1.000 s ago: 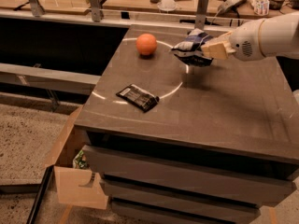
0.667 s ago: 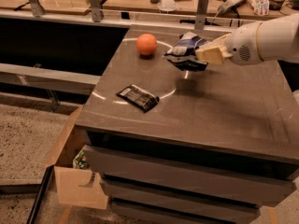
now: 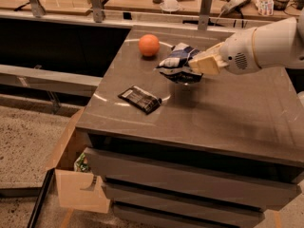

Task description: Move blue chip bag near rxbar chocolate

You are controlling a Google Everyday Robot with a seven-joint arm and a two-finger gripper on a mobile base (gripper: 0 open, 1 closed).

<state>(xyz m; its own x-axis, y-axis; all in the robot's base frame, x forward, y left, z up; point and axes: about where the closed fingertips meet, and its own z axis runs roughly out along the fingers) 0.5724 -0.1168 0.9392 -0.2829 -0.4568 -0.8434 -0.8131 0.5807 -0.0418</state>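
Note:
The blue chip bag, crinkled dark blue with white patches, hangs in the air above the grey cabinet top. My gripper comes in from the right on a white arm and is opening at the bag's right side. The rxbar chocolate, a flat black wrapper, lies on the top to the lower left of the bag, a short way apart from it.
An orange ball sits on the top at the back left, just left of the bag. A cardboard box stands on the floor at the cabinet's left. A workbench with clutter runs behind.
My gripper has carried the blue chip bag to the left and slightly toward the front, closer to the rxbar chocolate. The bar and ball have not moved.

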